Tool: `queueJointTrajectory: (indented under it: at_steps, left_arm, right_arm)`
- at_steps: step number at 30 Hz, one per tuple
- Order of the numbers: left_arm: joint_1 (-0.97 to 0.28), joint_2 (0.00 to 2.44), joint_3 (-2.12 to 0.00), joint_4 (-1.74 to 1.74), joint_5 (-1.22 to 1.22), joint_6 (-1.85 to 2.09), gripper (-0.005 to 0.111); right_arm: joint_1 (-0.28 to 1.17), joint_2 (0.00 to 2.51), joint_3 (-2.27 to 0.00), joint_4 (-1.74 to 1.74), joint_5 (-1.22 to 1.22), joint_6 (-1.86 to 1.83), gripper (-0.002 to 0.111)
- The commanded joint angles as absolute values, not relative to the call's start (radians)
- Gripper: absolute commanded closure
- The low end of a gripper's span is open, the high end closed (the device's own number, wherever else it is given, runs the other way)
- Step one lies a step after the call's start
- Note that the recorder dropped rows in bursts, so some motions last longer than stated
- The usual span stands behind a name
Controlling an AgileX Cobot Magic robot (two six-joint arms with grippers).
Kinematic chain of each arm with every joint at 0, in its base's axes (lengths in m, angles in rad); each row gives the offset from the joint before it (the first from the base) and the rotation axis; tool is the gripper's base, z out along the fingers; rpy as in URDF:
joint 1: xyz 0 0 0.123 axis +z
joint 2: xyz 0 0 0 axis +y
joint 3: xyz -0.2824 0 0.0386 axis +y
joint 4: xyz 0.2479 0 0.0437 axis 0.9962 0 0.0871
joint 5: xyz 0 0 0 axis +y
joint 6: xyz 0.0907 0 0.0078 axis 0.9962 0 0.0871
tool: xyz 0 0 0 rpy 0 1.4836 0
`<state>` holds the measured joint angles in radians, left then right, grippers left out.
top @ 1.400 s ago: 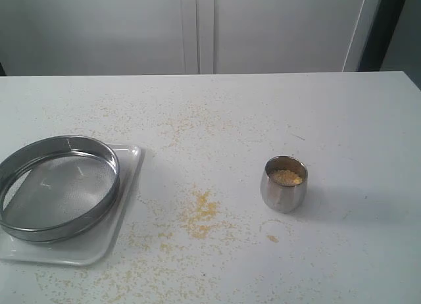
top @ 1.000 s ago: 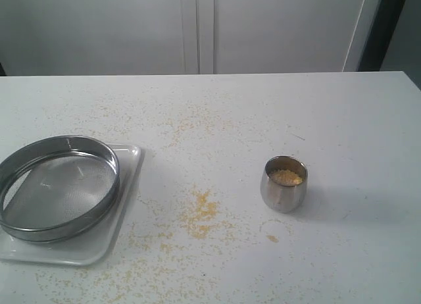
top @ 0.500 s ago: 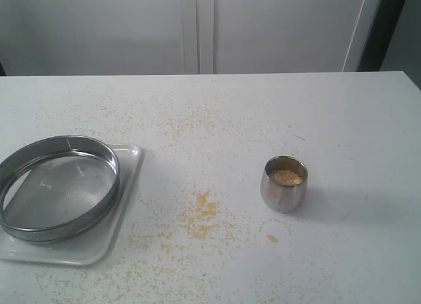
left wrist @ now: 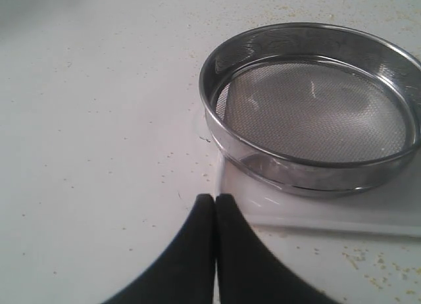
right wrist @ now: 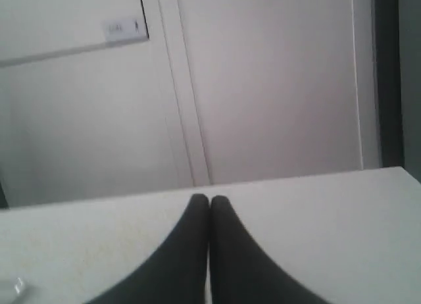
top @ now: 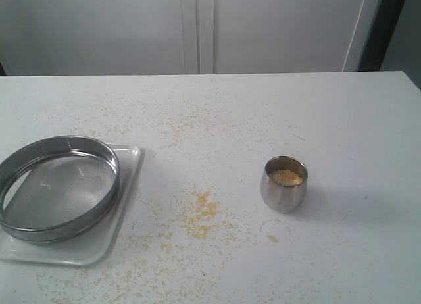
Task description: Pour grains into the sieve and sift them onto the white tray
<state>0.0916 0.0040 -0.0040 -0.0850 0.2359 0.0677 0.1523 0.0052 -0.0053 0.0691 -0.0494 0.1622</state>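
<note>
**Left hand [left wrist: 215,199] and right hand [right wrist: 209,200] both pinched closed, nothing in either one**

The sieve [top: 59,187] sits on the white tray [top: 129,184] at the left of the table [top: 342,120], mesh bare. The grains [top: 287,177] are in a small steel cup [top: 284,193] well off to the right, with a spilled patch [top: 200,212] between them. The left hand is near the tray's corner, and the right hand faces the cabinet doors [right wrist: 263,87].

A flat white worktop [top: 342,120] carries a shallow white rectangular tray with rounded corners [top: 125,208] near its front-left corner and a small rounded steel cup [top: 284,191] right of centre, well apart. Fine yellowish grains [top: 199,212] lie scattered across it, thickest between the two.
</note>
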Motion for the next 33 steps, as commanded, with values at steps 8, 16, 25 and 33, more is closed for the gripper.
queueJointTrajectory:
  at_steps: [8,16,25,33]
  left_arm:
    - [0.087,0.000,0.000,-0.088,0.233,0.073,0.106]
    - [0.087,0.000,0.000,-0.088,0.233,0.080,0.106]
    - [0.087,0.000,0.000,-0.088,0.233,0.080,0.106]
    - [0.087,0.000,0.000,-0.088,0.233,0.080,0.106]
  right_arm:
    - [0.159,0.048,-0.086,-0.057,-0.470,0.538,0.108]
    - [0.159,0.395,-0.271,-0.169,-0.576,0.292,0.108]
    - [0.159,0.685,-0.353,-0.370,-0.731,0.294,0.108]
    - [0.159,0.959,-0.353,-0.407,-0.857,0.318,0.108]
